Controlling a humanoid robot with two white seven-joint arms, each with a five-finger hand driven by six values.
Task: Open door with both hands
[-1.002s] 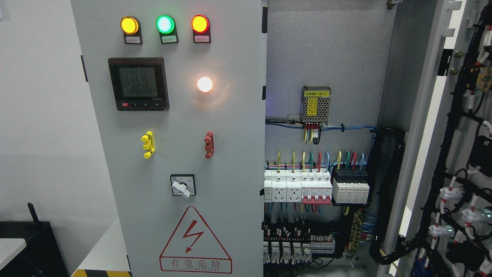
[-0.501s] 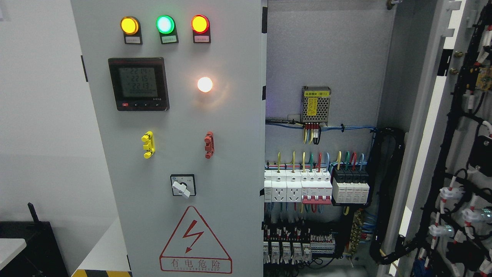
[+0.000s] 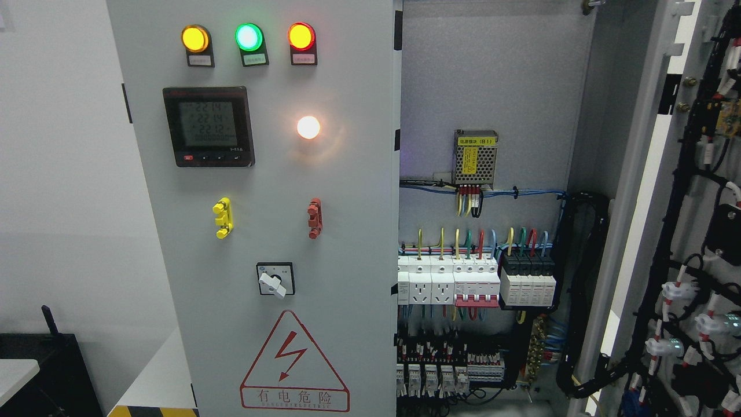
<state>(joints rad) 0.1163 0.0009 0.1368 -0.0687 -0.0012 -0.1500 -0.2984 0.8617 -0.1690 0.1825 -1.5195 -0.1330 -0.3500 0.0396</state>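
White wall behind, my cabinet [image 3: 492, 75] stands with right door [image 3: 689, 231] swung open, breakers [image 3: 474, 284] and wiring inside, neither robot hand in view.

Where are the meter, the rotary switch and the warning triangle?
meter [image 3: 208, 125]: head view, middle of its screen.
rotary switch [image 3: 275, 279]: head view, on its white knob.
warning triangle [image 3: 294, 364]: head view, just below the red bolt.

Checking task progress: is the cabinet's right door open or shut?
Open. The right door is swung out with its wired inner face showing, and the breakers inside are exposed. The left door is shut.
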